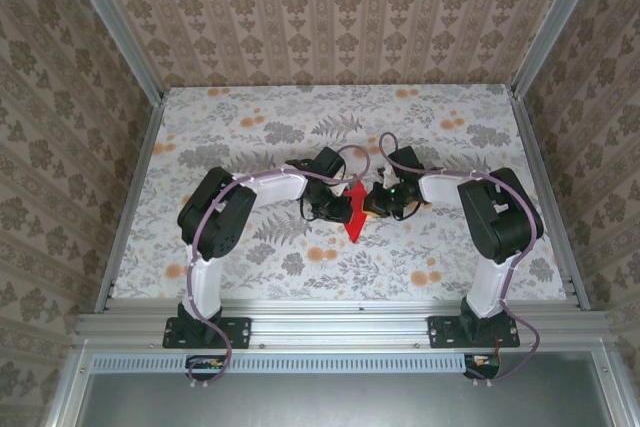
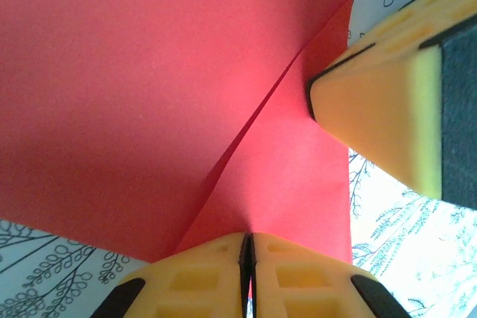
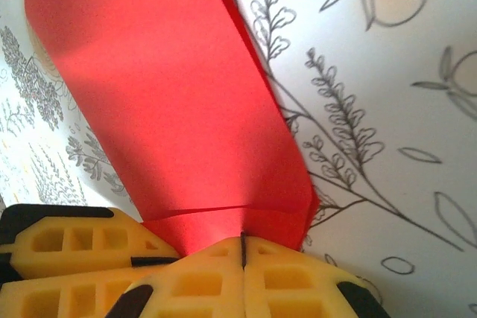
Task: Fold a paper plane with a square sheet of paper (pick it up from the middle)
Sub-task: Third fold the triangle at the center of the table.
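Left hand (image 2: 247,251) pressed together, pinching one edge of the red paper (image 2: 141,87); right hand (image 3: 243,242) likewise shut tight on another edge. Paper is between both hands, mid worktop (image 1: 240,127), partly folded, one diagonal crease showing. Judgement: hold both pinches firm, line up the edges before flattening the crease, and move the hands in step so the thin sheet does not tear.

Bright, even, diffuse light, faint soft shadows; top view sharp, wrist close-ups soft near the lens.
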Motion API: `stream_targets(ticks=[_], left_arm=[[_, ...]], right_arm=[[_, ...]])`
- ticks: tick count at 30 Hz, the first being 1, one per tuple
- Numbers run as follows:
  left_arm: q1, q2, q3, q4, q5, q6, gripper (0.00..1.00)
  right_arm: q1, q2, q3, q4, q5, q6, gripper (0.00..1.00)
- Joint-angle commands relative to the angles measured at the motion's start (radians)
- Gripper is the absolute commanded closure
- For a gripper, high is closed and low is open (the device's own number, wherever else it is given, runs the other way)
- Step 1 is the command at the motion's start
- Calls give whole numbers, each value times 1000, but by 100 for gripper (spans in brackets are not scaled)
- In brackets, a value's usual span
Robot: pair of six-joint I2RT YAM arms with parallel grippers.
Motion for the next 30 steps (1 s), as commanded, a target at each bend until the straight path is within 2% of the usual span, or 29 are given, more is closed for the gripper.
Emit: stream_targets(ticks=[1, 10, 17, 21, 26, 30], left_arm=[[12, 57, -43, -107, -101, 29, 88], [13, 56, -47, -105, -97, 30, 88], [13, 56, -42, -109, -94, 32, 88], [14, 58, -41, -107, -91, 31, 88], [15, 65, -35, -95, -77, 24, 88], [15, 71, -23, -93, -68, 23, 88]], right_arm=[[-48, 21, 10, -35, 139, 7, 91], [-74, 22, 16, -28, 121, -25, 91], [-76, -27, 14, -48, 140, -48, 91], [-72, -77, -3, -43, 104, -38, 91], [-40, -140, -74, 15, 28, 30, 92], [30, -149, -101, 58, 9, 75, 92]])
